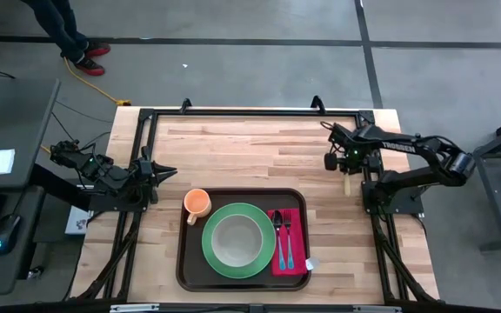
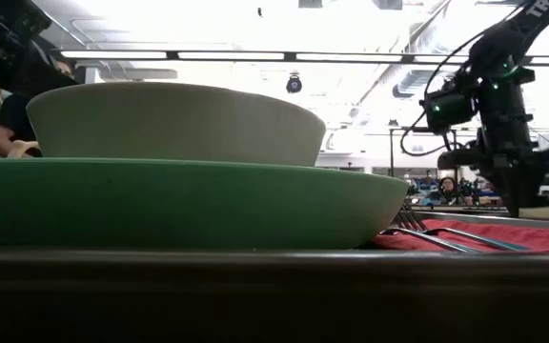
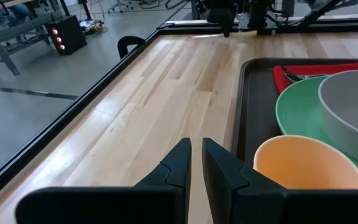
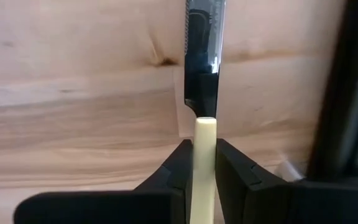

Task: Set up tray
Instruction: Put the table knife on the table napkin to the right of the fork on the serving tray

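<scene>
Tray, dark brown with rounded corners and a raised rim, sits on the near middle of the light wooden table. On it lies a green plate with a pale bowl in its centre. An orange cup stands at the tray's far left corner, just beside the plate. A red napkin runs along the tray's right side, with a spoon and a fork laid on it side by side. A small pale scrap lies at the tray's near right corner.

In the low view the plate and bowl fill the foreground behind the tray's dark rim, and the fork's tines show on the napkin at the right.

Right gripper hangs over the bare wood at the table's far right, well apart from the tray. Its fingers pinch the cream handle of a knife, whose dark blade points level along the tabletop.

Left gripper waits at the table's left edge, pointing across the wood beside the cup. Its fingers stand nearly together with a narrow gap between them and nothing in it.
</scene>
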